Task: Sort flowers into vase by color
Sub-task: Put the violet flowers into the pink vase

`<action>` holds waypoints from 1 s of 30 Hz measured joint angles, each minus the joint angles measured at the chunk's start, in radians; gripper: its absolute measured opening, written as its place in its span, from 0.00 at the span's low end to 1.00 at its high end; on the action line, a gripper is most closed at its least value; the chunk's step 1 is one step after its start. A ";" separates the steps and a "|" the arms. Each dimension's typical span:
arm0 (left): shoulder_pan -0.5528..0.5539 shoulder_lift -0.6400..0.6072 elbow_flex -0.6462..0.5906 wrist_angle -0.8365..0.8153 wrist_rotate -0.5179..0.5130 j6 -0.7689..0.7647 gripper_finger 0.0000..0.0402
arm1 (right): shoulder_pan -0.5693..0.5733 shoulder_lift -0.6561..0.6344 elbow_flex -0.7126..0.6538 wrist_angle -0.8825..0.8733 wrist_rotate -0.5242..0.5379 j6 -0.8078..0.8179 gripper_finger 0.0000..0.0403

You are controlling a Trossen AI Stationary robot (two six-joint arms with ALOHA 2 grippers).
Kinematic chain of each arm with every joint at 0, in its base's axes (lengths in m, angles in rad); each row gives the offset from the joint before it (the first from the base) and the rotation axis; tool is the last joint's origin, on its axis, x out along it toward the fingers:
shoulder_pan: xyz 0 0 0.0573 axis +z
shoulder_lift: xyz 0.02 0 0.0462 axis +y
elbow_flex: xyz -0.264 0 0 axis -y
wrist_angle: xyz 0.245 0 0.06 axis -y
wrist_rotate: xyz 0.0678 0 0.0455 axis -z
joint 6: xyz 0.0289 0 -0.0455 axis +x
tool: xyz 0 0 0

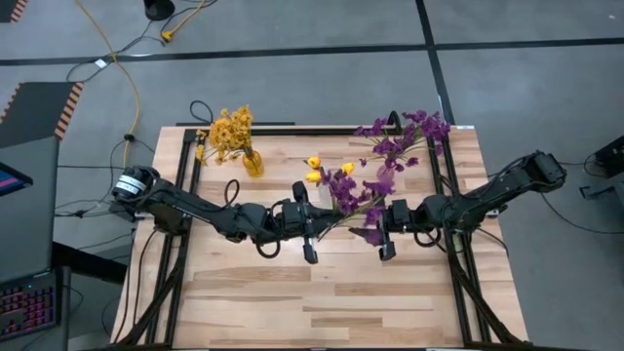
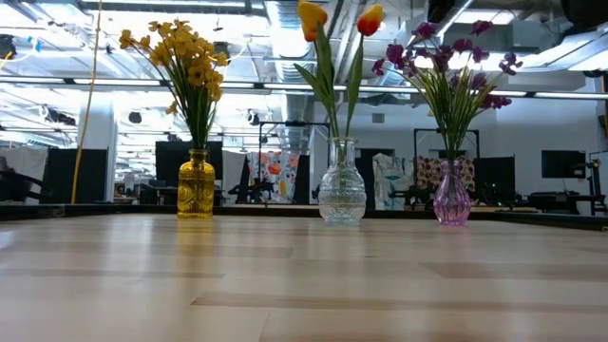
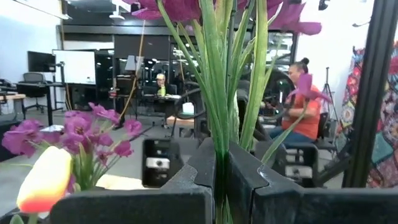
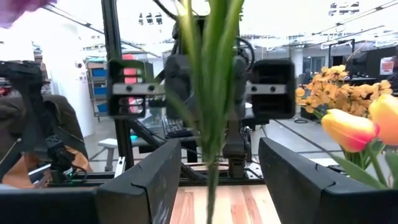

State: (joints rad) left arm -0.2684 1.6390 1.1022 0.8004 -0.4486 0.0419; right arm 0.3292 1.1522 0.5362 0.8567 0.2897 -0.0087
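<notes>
Three vases stand along the far side. A yellow vase [image 2: 197, 185] holds fluffy yellow flowers [image 1: 231, 130]. A clear vase [image 2: 342, 195] holds orange-yellow tulips [image 1: 327, 173]. A pink-purple vase [image 2: 452, 195] holds purple flowers [image 1: 405, 135]. At mid table my left gripper [image 1: 330, 220] is shut on a bunch of purple flowers [image 1: 353, 195]. My right gripper [image 1: 370, 224] faces it from the table's right, open. Its fingers stand on either side of the same green stems [image 4: 211, 112] without touching them. My left gripper pinches the bunch's green stems [image 3: 219, 146] between its two fingers [image 3: 186, 183], well below the blooms. The fingers come about level from the table's left and lie across the stems. The bunch stands nearly upright, blooms above the fingers, and is held above the table.
A black frame [image 1: 185, 195] borders the wooden table top [image 1: 322, 302], and the near half of the wood lies free. Cables run over the floor at the far left. People sit in the room behind [image 3: 298, 118].
</notes>
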 joint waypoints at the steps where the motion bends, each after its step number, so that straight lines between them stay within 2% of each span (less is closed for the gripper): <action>1: 0.000 0.003 -0.001 -0.001 0.007 0.002 0.00 | -0.003 0.000 0.000 0.002 0.000 0.000 0.60; 8: 0.019 0.053 0.008 0.083 0.018 0.003 0.00 | -0.004 0.000 0.005 -0.003 -0.002 0.000 0.60; 17: 0.031 0.156 0.089 0.077 0.025 0.011 0.00 | -0.002 0.000 0.005 0.007 -0.005 0.000 0.60; 22: 0.031 0.194 0.143 0.014 0.032 0.014 0.00 | -0.002 0.000 0.005 0.006 -0.005 -0.001 0.60; 30: 0.031 0.196 0.145 -0.094 0.035 -0.010 0.04 | -0.002 0.000 0.005 0.013 -0.005 -0.003 0.60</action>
State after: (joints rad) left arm -0.2375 1.8355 1.2472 0.7060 -0.4133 0.0322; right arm 0.3271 1.1522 0.5415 0.8694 0.2849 -0.0116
